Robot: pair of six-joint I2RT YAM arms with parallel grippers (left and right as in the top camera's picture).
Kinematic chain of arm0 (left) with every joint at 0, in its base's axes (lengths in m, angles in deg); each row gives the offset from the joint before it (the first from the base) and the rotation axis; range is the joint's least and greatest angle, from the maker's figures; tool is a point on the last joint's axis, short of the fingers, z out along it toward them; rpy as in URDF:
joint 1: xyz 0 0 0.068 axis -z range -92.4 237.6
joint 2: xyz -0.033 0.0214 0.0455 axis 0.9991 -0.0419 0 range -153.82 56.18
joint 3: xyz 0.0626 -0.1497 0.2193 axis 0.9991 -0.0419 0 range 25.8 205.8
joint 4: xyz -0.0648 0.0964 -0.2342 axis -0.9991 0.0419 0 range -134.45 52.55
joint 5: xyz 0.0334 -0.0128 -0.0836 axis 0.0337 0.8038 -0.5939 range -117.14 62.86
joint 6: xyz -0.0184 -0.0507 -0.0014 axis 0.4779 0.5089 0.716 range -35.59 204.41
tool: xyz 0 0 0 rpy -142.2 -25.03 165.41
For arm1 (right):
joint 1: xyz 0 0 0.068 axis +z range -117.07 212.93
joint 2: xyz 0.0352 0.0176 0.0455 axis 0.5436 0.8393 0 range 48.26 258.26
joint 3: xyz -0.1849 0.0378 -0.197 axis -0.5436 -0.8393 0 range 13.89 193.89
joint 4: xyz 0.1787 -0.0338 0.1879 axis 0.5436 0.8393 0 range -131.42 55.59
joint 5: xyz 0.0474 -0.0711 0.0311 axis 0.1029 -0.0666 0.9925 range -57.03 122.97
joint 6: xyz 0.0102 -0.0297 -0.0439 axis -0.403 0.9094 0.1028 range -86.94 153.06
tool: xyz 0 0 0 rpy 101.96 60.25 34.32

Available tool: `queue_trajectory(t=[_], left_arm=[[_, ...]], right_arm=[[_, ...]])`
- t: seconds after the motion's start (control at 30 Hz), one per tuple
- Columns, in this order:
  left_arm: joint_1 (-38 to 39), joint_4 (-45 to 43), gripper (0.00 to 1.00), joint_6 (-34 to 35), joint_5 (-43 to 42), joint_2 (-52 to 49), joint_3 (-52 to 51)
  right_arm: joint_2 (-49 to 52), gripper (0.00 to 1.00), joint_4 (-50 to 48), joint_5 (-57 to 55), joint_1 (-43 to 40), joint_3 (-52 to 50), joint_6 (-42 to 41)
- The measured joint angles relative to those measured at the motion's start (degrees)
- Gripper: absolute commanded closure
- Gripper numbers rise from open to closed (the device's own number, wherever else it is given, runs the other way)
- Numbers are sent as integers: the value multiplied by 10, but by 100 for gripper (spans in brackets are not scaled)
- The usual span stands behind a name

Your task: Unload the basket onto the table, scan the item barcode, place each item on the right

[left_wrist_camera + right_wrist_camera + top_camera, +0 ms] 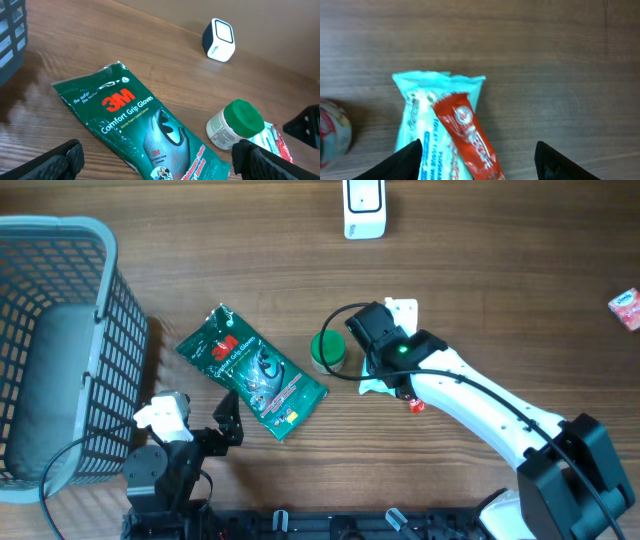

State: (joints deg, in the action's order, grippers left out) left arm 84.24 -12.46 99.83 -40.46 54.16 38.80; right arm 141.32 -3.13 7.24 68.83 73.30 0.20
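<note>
Red sachet (467,130) beneath the partly open, empty right gripper (479,146).

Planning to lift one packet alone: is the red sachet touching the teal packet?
Touching. The right wrist view shows the red sachet lying diagonally across the teal packet, overlapping its surface with no gap between them.

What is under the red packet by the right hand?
A pale blue packet lies under the red packet, which crosses it diagonally. The covered part of its print, and any barcode there, cannot be seen.
</note>
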Motion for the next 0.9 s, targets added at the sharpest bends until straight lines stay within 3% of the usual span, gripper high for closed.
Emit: queue_trajectory(t=[0.27,0.6,0.83,0.9], left_arm=[[0,0,0,0,0,0,0],[0,0,0,0,0,0,0],[0,0,0,0,0,0,0],[0,0,0,0,0,0,0]], right_arm=[[8,32,-86,32,-18,-11,9],[86,44,-88,32,-19,-12,-26],[101,85,-108,87,-47,-9,-44],[106,89,-109,99,-55,-3,-46]])
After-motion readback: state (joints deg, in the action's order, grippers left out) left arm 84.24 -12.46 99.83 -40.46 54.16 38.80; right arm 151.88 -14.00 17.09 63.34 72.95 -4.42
